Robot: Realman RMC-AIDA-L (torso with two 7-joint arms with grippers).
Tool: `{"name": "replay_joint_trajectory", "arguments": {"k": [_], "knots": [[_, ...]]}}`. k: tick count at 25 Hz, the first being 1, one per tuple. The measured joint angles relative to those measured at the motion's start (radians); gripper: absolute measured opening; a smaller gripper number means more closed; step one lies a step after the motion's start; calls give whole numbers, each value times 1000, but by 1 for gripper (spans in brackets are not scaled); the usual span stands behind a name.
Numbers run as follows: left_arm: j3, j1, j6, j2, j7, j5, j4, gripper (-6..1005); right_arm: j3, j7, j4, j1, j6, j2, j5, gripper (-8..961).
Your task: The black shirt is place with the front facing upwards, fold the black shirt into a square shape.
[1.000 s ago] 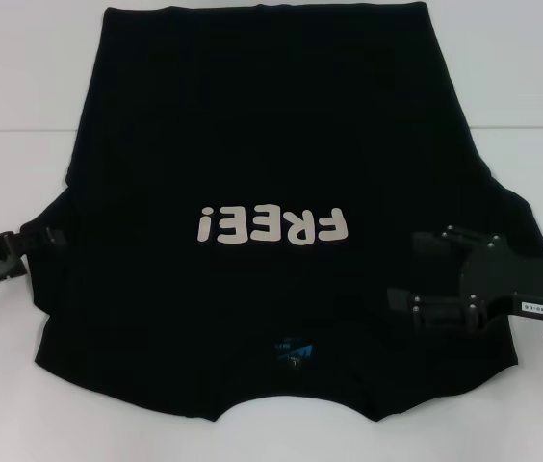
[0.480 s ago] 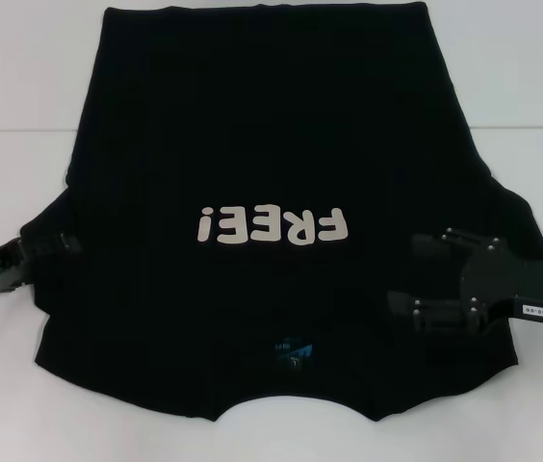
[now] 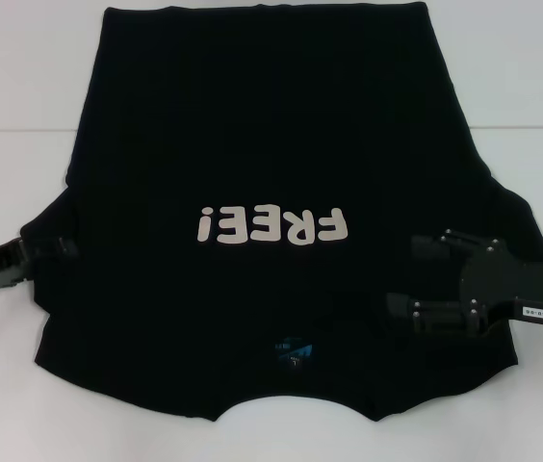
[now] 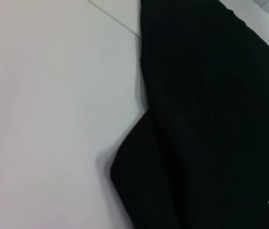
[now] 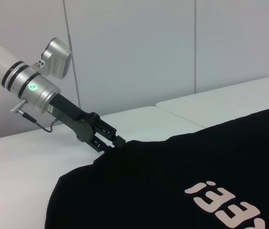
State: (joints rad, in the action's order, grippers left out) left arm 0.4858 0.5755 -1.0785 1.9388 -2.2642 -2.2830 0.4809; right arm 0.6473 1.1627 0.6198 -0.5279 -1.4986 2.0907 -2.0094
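The black shirt (image 3: 271,125) lies flat on the white table, front up. Its cream "FREE!" letters (image 3: 271,224) read upside down from the head view, and the blue neck label (image 3: 293,351) is near the front edge. My left gripper (image 3: 64,247) sits at the edge of the shirt's left sleeve. In the right wrist view the left gripper (image 5: 117,144) has its fingers wide apart, touching the cloth edge. My right gripper (image 3: 404,276) hovers open over the right sleeve area. The left wrist view shows only the shirt (image 4: 211,119) and bare table.
The white table (image 3: 21,96) surrounds the shirt, with a seam line (image 3: 12,131) running across it. Pale wall panels (image 5: 139,52) stand behind the table's far side. The shirt's hem reaches the top of the head view.
My left gripper has barely moved at the left sleeve edge. The right gripper has stayed in place over the right sleeve. The shirt has not moved.
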Motion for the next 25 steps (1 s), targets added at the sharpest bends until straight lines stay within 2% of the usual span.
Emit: {"name": "replay_joint_trajectory", "arguments": {"k": [9, 15, 17, 23, 25], "knots": [[17, 3, 0, 0, -5, -3, 2, 668, 0, 0, 0, -1, -2, 0, 0, 944], [18, 5, 4, 0, -6, -11, 2, 423, 0, 0, 0, -4, -5, -1, 0, 944], [18, 5, 4, 0, -7, -11, 2, 214, 0, 0, 0, -4, -6, -1, 0, 944], [12, 6, 5, 0, -8, -12, 2, 3, 0, 0, 0, -4, -6, -2, 0, 944], [10, 5, 5, -1, -7, -12, 3, 4, 0, 0, 0, -4, -6, -2, 0, 944]]}}
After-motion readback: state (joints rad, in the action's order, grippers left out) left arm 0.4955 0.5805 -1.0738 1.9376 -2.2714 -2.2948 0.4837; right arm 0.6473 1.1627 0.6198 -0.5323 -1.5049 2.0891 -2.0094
